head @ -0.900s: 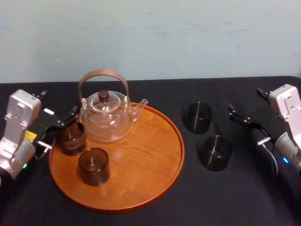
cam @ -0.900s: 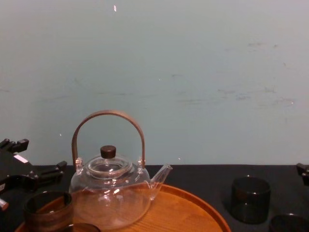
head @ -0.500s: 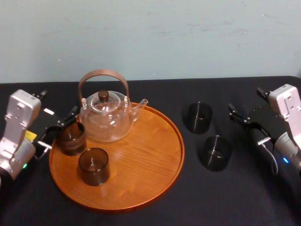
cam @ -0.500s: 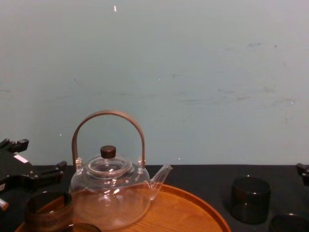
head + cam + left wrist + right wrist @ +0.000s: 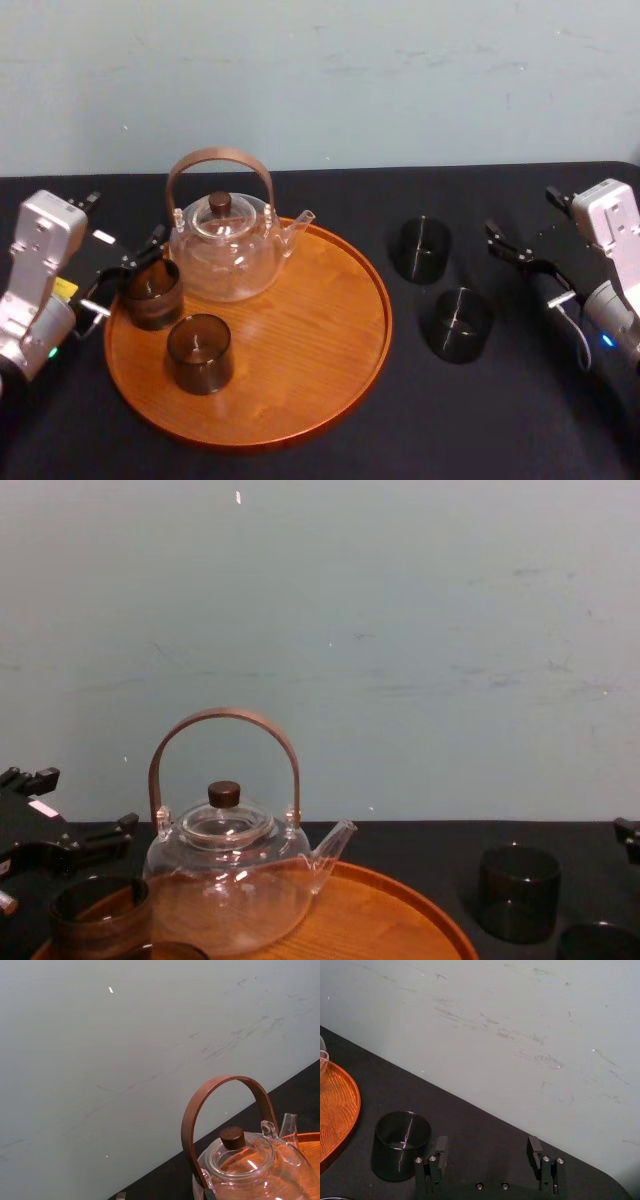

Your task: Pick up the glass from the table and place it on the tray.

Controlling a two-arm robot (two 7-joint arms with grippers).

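Wooden tray [image 5: 300, 370]: round, orange-brown, left of centre on the black table [image 5: 400, 420].
Tray load: glass teapot [image 5: 225, 255] at the back, rear tray glass [image 5: 152, 293] and front tray glass [image 5: 199, 352] by the left rim.
Far table glass [image 5: 420, 248]: upright, right of the tray.
Near table glass [image 5: 459, 323]: upright, just in front of it.
Left gripper [image 5: 78, 805]: fingers apart, empty, beside the rear tray glass.
Right gripper [image 5: 487, 1144]: fingers wide apart, empty, near the far table glass.

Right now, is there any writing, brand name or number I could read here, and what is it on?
White tag on the left end effector: too small to read.
Yellow sticker just below it: too small to read.
Nothing else shows writing.
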